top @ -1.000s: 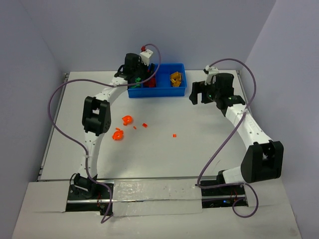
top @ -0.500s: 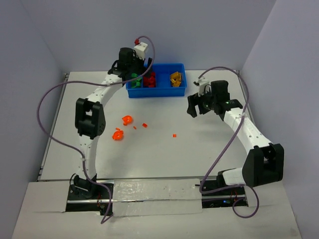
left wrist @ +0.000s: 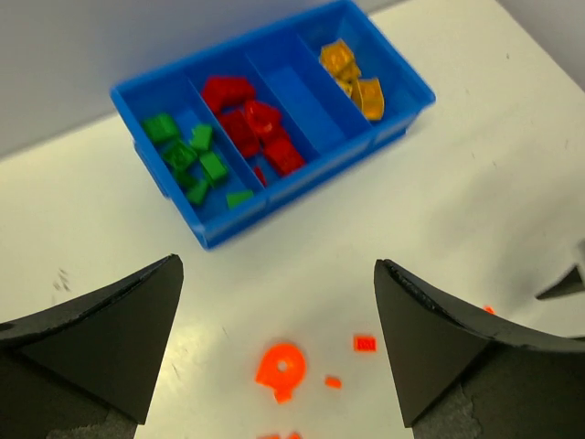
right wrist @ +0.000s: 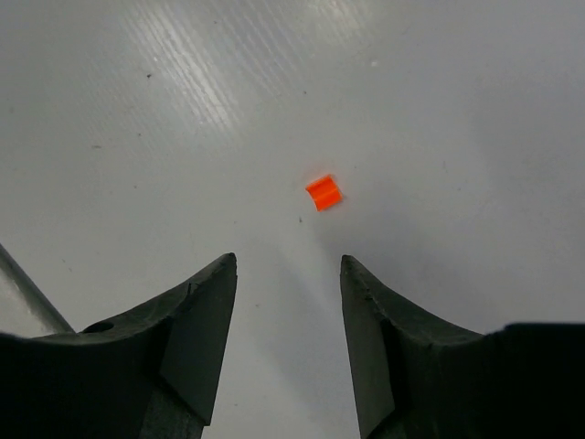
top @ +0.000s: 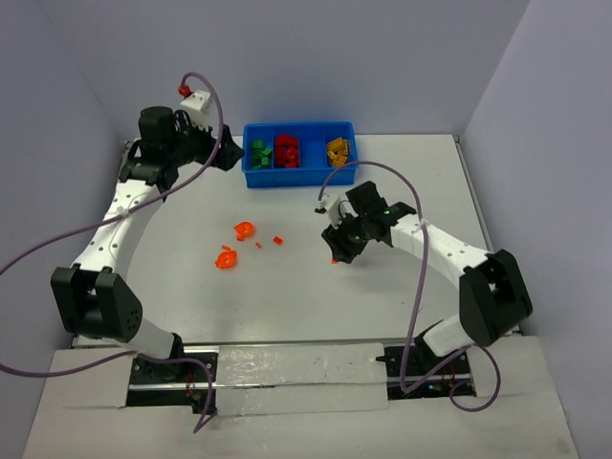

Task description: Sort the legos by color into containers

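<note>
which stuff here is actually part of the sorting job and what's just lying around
Part of the job: blue tray; green legos, red legos, yellow legos inside it; loose orange legos on the table; small orange lego ahead of the right tool.

Just lying about: purple cables; shiny strip at the near edge.

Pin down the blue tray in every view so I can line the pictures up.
Top external: the blue tray sits far and centre on the table.
Left wrist: the tray is upper middle, set at a slant.
Right wrist: not in it; only bare table and a small orange piece.
Shared landmark: the round orange piece, nearer than the tray in the top and left wrist views.
</note>
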Robot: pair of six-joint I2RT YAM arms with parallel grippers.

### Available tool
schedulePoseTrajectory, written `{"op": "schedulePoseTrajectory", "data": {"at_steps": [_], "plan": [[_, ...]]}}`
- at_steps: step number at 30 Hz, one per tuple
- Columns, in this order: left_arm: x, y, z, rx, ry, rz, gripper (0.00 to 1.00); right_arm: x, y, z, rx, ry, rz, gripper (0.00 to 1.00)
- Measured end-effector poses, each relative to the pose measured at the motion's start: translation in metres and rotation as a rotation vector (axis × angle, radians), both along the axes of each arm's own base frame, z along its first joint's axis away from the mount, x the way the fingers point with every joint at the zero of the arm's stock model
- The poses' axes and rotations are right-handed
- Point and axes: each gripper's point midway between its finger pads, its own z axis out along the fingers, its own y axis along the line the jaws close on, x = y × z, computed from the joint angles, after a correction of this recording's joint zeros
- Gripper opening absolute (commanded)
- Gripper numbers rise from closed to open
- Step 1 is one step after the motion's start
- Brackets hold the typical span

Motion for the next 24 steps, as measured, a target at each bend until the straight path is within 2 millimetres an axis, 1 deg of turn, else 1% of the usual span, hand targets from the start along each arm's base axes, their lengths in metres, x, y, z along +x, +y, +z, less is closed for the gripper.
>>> {"op": "schedulePoseTrajectory", "data": {"at_steps": [4, 6, 10, 12, 14, 18, 21, 24], "plan": [[-0.010, 0.002, -0.028, 0.003, 0.078, 0.005, 0.95, -0.005, 0.003, -0.032, -0.076, 0.082, -0.012, 0.55], [-0.012, 0.003, -0.035, 0.001, 0.104, 0.010, 0.95, -0.008, 0.004, -0.039, -0.104, 0.093, -0.008, 0.55], [-0.012, 0.004, -0.036, -0.007, 0.111, 0.013, 0.95, -0.011, 0.014, -0.041, -0.123, 0.065, 0.016, 0.53], [-0.013, 0.004, -0.035, -0.009, 0.111, 0.013, 0.95, -0.011, 0.017, -0.044, -0.137, 0.061, 0.018, 0.51], [-0.013, 0.004, -0.035, -0.011, 0.112, 0.012, 0.95, -0.009, 0.014, -0.052, -0.164, 0.069, 0.004, 0.50], [-0.013, 0.004, -0.035, -0.012, 0.112, 0.012, 0.95, -0.006, 0.008, -0.066, -0.222, 0.089, -0.040, 0.54], [-0.013, 0.004, -0.035, -0.012, 0.112, 0.012, 0.95, -0.002, 0.005, -0.069, -0.243, 0.087, -0.074, 0.54], [-0.013, 0.004, -0.035, -0.012, 0.112, 0.012, 0.95, 0.003, 0.005, -0.067, -0.250, 0.076, -0.100, 0.53]]}}
